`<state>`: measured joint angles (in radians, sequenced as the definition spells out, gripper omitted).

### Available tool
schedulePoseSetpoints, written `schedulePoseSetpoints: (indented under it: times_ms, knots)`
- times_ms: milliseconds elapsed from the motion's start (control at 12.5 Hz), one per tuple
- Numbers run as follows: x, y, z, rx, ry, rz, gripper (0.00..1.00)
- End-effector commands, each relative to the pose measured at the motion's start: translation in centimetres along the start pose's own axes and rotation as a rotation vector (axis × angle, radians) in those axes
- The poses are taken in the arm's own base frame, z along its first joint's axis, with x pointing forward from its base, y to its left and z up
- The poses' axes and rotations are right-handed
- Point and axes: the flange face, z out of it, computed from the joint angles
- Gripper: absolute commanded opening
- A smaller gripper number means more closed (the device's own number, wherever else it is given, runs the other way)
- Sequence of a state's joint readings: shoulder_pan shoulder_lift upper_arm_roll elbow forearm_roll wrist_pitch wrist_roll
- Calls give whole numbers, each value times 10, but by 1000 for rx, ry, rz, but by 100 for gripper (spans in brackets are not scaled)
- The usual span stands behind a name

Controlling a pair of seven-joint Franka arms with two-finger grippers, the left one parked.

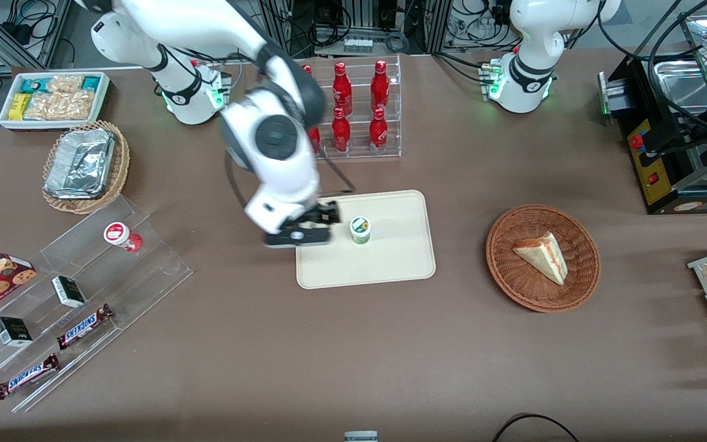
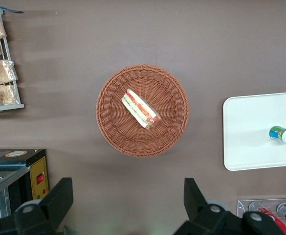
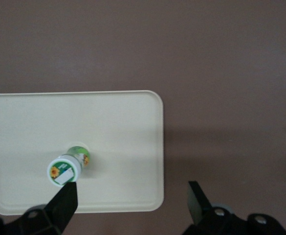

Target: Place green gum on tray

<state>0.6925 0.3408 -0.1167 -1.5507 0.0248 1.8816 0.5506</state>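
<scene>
The green gum [image 1: 360, 229] stands upright on the cream tray [image 1: 390, 264], white lid up, free of any grip. My gripper [image 1: 316, 224] hovers open over the tray's edge toward the working arm's end of the table, beside the canister and a short gap from it. In the right wrist view the green gum [image 3: 64, 170] sits just off one fingertip of the gripper [image 3: 131, 196], with bare tray [image 3: 113, 127] and the tray's corner between the fingers. The parked arm's camera also catches the gum [image 2: 284, 135] on the tray [image 2: 250, 127].
A red-lidded canister [image 1: 121, 235] stands on the clear stepped shelf with Snickers bars [image 1: 83, 326]. A rack of red bottles [image 1: 359, 110] stands farther from the camera than the tray. A wicker basket [image 1: 507, 282] holding a sandwich lies toward the parked arm's end.
</scene>
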Motion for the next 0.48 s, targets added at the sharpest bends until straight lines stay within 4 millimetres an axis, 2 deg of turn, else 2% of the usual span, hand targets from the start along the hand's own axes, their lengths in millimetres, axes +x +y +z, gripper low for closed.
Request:
schedulePoseSetpoints:
  times_ms: [0, 160, 240, 400]
  knots:
    - [-5, 91, -62, 25, -38, 19, 100]
    - [0, 163, -89, 37, -39, 28, 100]
    - [4, 200, -94, 36, -58, 49, 100]
    - [1, 256, -111, 42, -70, 70, 100]
